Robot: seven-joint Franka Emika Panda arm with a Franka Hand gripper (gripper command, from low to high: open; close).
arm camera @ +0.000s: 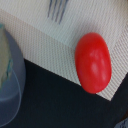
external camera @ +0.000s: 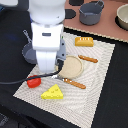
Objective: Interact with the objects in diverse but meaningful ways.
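Item: gripper, fingers not visible in either view, so whether they stand apart or together cannot be told; in the exterior view the white arm point(external camera: 47, 40) hides its own tip, which hangs low over the mat's edge toward the exterior view's left. Item: red tomato point(arm camera: 93, 62), lying on its side at the corner of the woven placemat point(arm camera: 45, 35), free of any grip and showing whole in the wrist view, which suggests the arm is lined up over it as the likely next pick. Item: fork point(arm camera: 58, 10), only tines showing, near the tomato but apart. Item: grey pan point(arm camera: 10, 85), off the mat on the dark table. Outward, in the exterior view: tomato point(external camera: 34, 82) close by the arm; cheese wedge point(external camera: 52, 92) near it on the mat; round plate point(external camera: 71, 66) mid-mat with a knife point(external camera: 74, 82) at its edge, set as a place setting; bread loaf point(external camera: 84, 41) at the far end; banana not seen
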